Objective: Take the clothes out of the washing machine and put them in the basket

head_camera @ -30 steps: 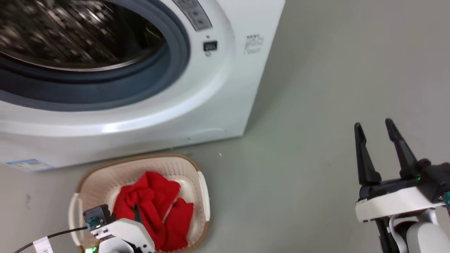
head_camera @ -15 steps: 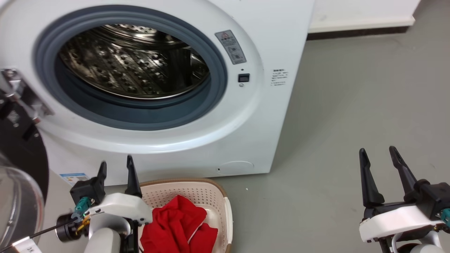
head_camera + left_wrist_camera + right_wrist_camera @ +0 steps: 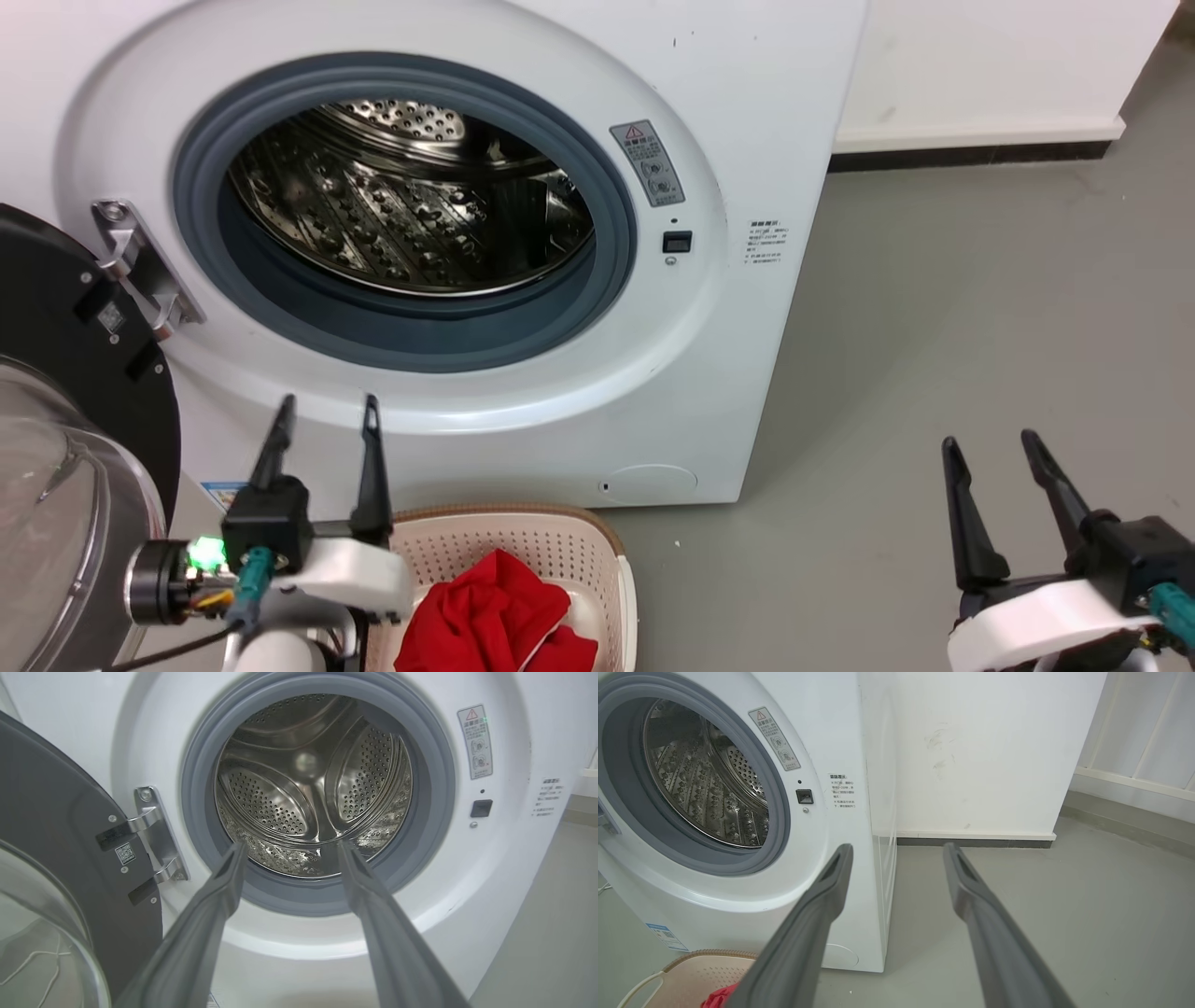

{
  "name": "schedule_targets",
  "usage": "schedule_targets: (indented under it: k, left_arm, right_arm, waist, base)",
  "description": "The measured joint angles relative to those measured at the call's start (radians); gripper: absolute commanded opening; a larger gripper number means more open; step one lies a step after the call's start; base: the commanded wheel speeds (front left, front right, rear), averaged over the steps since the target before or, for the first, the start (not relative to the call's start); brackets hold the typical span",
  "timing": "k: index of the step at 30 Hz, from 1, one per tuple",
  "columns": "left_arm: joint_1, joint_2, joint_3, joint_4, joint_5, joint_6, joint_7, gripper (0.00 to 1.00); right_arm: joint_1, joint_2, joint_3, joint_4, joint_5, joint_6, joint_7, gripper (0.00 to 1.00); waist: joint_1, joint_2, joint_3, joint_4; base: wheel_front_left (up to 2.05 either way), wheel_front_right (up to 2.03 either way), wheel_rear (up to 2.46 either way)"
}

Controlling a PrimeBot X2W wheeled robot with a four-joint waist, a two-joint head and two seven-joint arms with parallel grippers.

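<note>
Now, washing machine (image 3: 747,140): its door (image 3: 47,308) is open.
Clothes (image 3: 485,616): red, lying in the basket (image 3: 523,511).
Left hand (image 3: 328,403): spread wide.
Right hand (image 3: 990,441): spread wide too.

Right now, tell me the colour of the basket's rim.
The basket rim is brown, clearest in the head view.
</note>
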Motion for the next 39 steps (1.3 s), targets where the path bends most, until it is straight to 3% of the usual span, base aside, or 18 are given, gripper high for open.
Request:
schedule_targets:
  k: [8, 33, 34, 39]
  left_arm:
    - [0.106, 0.009, -0.012, -0.041, -0.005, 0.004, 0.073, 1.00]
    - [0.122, 0.017, -0.026, -0.049, -0.032, 0.018, 0.097, 1.00]
    - [0.123, 0.015, -0.026, -0.041, -0.032, 0.017, 0.098, 0.00]
    - [0.133, 0.005, -0.013, -0.002, -0.083, 0.009, 0.117, 0.00]
  right_arm:
    - [0.038, 0.002, 0.020, -0.019, -0.010, 0.000, 0.014, 1.00]
    - [0.042, 0.002, 0.026, -0.018, 0.001, 0.000, 0.011, 1.00]
    - [0.042, 0.002, 0.026, -0.011, 0.001, 0.000, 0.012, 0.00]
    - [0.054, 0.002, 0.031, 0.014, 0.056, 0.000, 0.014, 0.00]
  waist:
    - [0.0000, 0.0001, -0.046, -0.002]
    - [0.0001, 0.0000, -0.050, 0.004]
    - [0.0001, 0.0000, -0.050, 0.004]
    - [0.0002, 0.0000, -0.049, 0.006]
  base:
    - [0.00, 0.00, 0.00]
    - [0.00, 0.00, 0.00]
    - [0.00, 0.00, 0.00]
    - [0.00, 0.00, 0.00]
